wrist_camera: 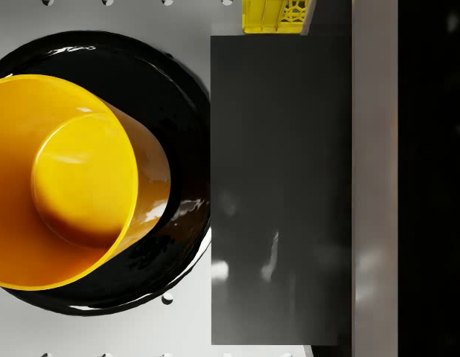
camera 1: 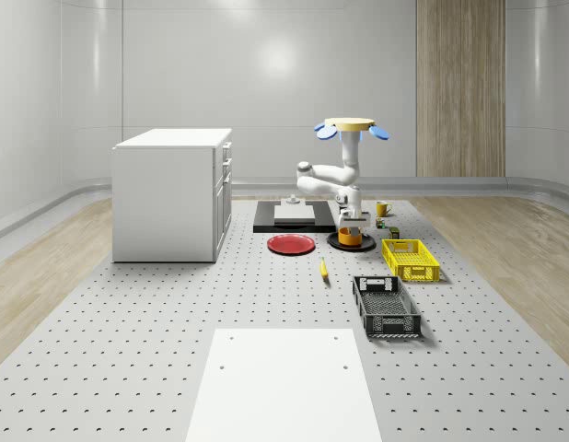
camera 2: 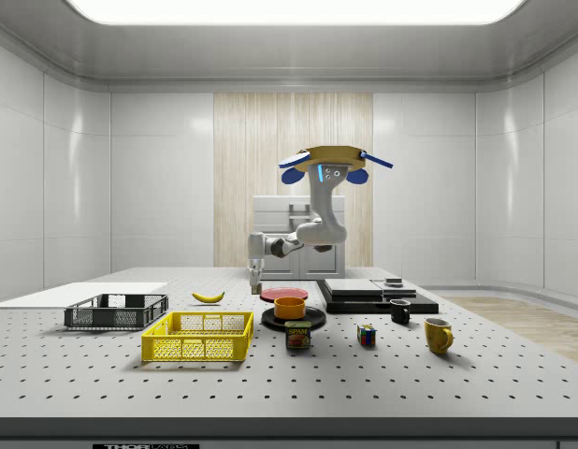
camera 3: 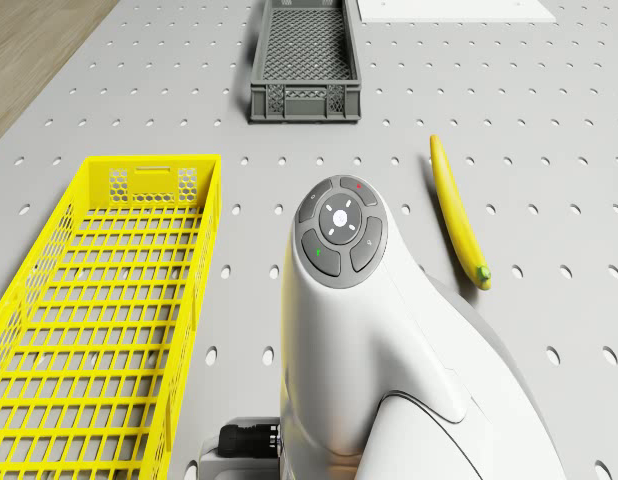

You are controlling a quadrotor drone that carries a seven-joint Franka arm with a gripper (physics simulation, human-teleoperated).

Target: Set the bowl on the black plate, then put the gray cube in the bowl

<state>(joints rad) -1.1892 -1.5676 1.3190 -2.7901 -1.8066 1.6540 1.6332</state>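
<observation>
Bowl seated on black plate; cube step not yet begun.

The orange bowl (wrist_camera: 66, 182) sat on the black plate (wrist_camera: 170, 82), off to one side of the end effector (camera 1: 353, 219); one dark finger (wrist_camera: 278, 193) stood just beside the bowl, and whether the end effector was released or clenched could not be determined. The drone (camera 2: 333, 161) hovered above the bench (camera 1: 156, 331). Judged next: locate and grasp the gray cube, not identified here.
</observation>
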